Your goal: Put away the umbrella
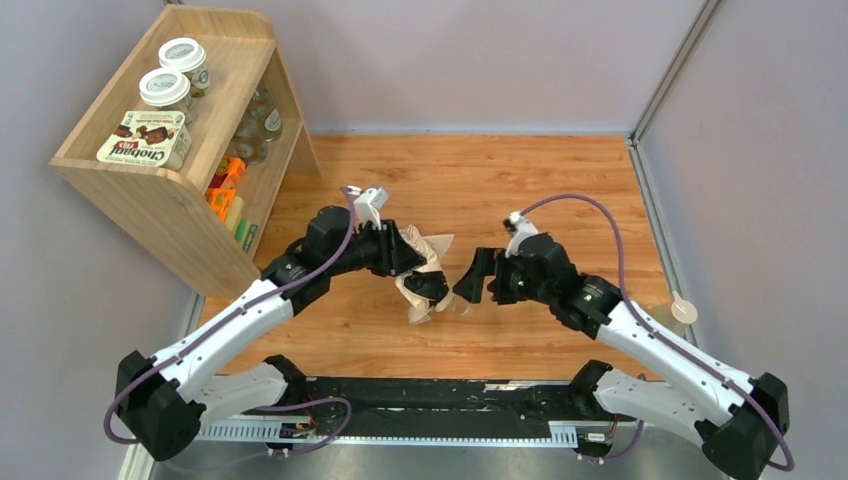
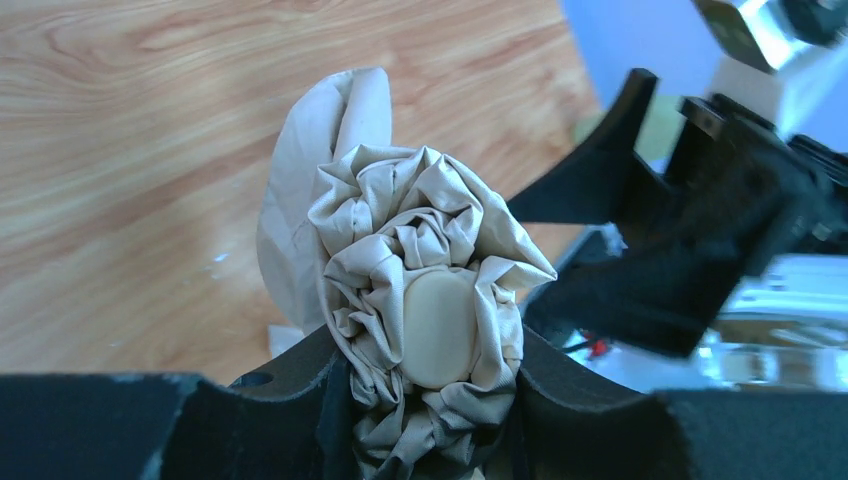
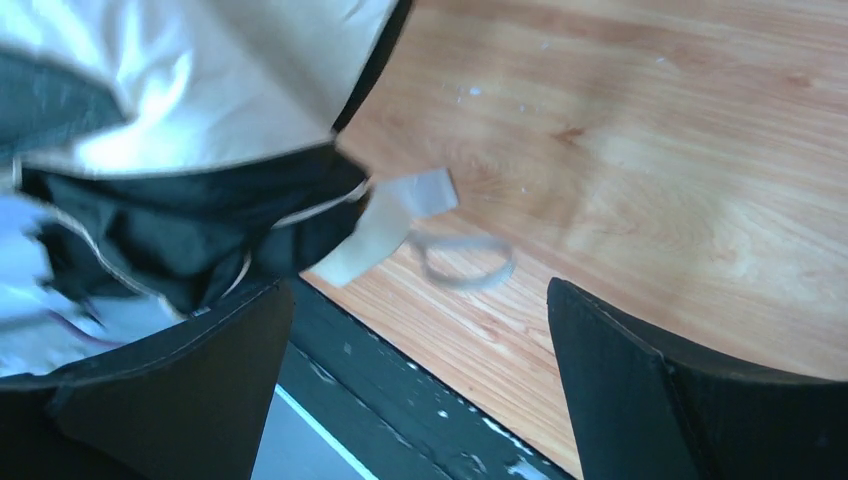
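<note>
Left gripper [image 1: 428, 283] is clamping the umbrella [image 1: 416, 300], jaws roughly half closed, crumpled canopy bulging out between the fingers [image 2: 285, 385]. Umbrella is being held over mid-table [image 1: 560, 200], cord [image 3: 465, 262] dangling beneath. Right gripper [image 1: 470, 280] is hovering just beside it at 3 o'clock, jaws gaping fully, gripping nothing. Shelf [image 1: 180, 200] is standing off at 10 o'clock.

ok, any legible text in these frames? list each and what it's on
"Chobani": on the carton lying on top of the wooden shelf.
Small red badge on that carton: too small to read.
Far jar lid and near jar lid: print too small to read.
Orange packets inside the shelf: unreadable.
Wrist views: no text.
</note>
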Robot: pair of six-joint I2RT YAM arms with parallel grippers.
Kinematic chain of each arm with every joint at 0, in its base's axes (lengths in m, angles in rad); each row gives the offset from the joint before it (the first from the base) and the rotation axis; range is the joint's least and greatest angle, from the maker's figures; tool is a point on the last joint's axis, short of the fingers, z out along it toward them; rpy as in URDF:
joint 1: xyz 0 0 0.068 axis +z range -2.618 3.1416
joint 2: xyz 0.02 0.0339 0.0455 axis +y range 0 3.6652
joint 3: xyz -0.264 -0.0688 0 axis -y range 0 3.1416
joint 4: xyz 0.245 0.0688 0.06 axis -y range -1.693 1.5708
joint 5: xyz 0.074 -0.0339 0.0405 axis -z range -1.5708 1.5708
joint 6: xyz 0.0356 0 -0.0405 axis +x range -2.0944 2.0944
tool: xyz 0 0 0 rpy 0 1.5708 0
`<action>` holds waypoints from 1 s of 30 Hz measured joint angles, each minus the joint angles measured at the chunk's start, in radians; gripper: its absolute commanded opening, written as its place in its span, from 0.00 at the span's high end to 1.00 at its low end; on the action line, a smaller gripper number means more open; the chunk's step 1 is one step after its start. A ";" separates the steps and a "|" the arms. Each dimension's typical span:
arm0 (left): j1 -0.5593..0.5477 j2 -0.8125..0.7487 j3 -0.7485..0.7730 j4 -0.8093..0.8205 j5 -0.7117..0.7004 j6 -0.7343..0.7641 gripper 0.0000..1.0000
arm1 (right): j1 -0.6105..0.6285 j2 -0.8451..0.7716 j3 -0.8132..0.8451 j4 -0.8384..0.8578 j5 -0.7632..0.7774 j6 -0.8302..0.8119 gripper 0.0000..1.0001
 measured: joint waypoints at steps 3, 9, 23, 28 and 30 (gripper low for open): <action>0.040 -0.081 -0.040 0.053 0.087 -0.094 1.00 | -0.108 -0.074 -0.003 -0.006 -0.010 0.153 0.00; 0.069 -0.202 -0.111 0.260 0.139 -0.283 1.00 | -0.282 -0.190 -0.146 0.077 -0.104 0.482 0.00; 0.080 -0.185 -0.211 0.727 -0.009 -0.584 1.00 | -0.157 -0.092 -0.432 0.675 -0.337 1.248 0.03; 0.084 -0.146 -0.214 0.818 -0.054 -0.636 1.00 | -0.126 -0.117 -0.447 0.721 -0.276 1.332 0.09; 0.084 -0.138 -0.214 0.855 -0.064 -0.656 1.00 | -0.119 -0.113 -0.447 0.735 -0.255 1.348 0.10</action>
